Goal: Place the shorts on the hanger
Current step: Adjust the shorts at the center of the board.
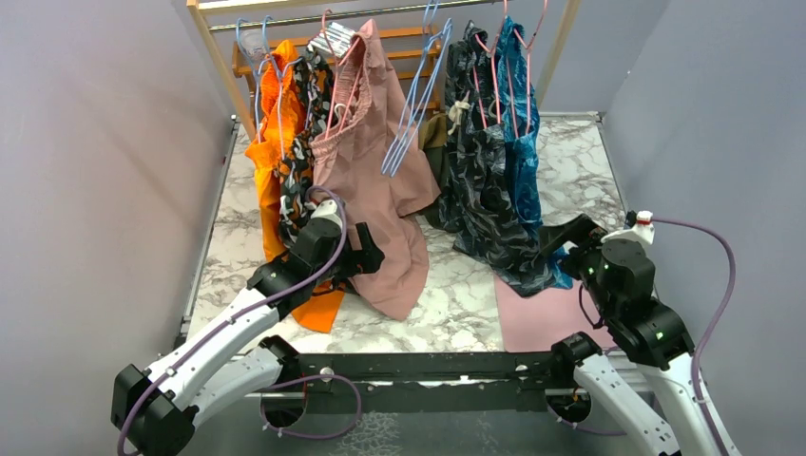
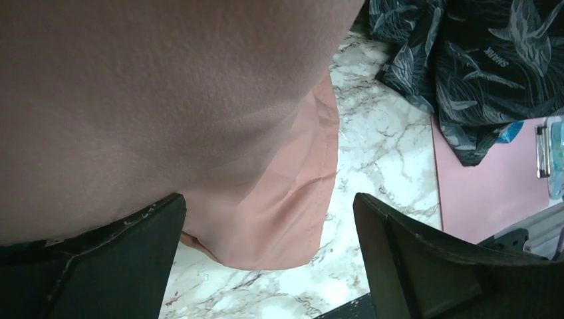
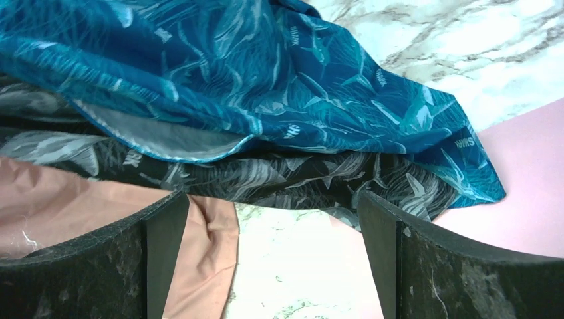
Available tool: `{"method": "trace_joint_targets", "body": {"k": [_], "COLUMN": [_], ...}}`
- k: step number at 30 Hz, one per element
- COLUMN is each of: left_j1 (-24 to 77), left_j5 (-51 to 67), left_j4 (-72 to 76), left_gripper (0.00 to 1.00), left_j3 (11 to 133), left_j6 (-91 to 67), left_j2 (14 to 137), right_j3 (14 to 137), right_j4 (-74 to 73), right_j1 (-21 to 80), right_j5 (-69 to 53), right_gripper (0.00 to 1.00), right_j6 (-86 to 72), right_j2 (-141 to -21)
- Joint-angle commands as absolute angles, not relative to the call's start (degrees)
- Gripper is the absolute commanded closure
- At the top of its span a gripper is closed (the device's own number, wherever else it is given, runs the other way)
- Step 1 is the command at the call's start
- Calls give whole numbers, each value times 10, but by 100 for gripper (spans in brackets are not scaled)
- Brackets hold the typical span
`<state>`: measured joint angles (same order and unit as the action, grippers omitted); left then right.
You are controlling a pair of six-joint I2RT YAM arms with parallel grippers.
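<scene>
Hanging in the upper middle of the top view, the shorts (image 1: 435,135) show as a dark olive strip between the dusty-pink shorts (image 1: 375,161) and the leaf-print shorts (image 1: 480,171). They sit just behind the hanger (image 1: 411,109), one of a light-blue bunch. The left gripper (image 2: 269,199) is spread wide and empty in front of pink cloth. The right gripper (image 3: 273,199), equally wide, grasps nothing and faces the teal cloth (image 3: 266,73) hanging from the rail.
</scene>
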<state>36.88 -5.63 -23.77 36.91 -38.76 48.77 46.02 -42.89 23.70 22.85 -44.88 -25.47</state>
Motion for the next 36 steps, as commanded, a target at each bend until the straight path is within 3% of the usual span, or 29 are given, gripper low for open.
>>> {"method": "trace_joint_targets", "body": {"k": [1, 8, 14, 20, 28, 36], "left_j1": [371, 371, 371, 371, 370, 371], "left_j5": [3, 144, 170, 198, 187, 170], "left_j4": [-214, -155, -112, -73, -43, -45], "left_gripper": [1, 1, 1, 1, 1, 1], "left_j3": [378, 368, 351, 334, 313, 308], "left_j6": [-319, -212, -200, -191, -181, -181], "left_j2": [486, 490, 467, 440, 416, 406], "right_j3": [484, 521, 505, 498, 566, 636], "right_j4": [-399, -351, -272, -225, -178, -162], "right_j1": [242, 249, 252, 257, 269, 310], "right_j5": [166, 19, -122, -172, -306, -271], "right_gripper": [0, 0, 1, 6, 16, 17], "right_j6": [-375, -237, -146, -153, -178, -157], "right_j2": [-249, -228, -171, -197, -363, -484]}}
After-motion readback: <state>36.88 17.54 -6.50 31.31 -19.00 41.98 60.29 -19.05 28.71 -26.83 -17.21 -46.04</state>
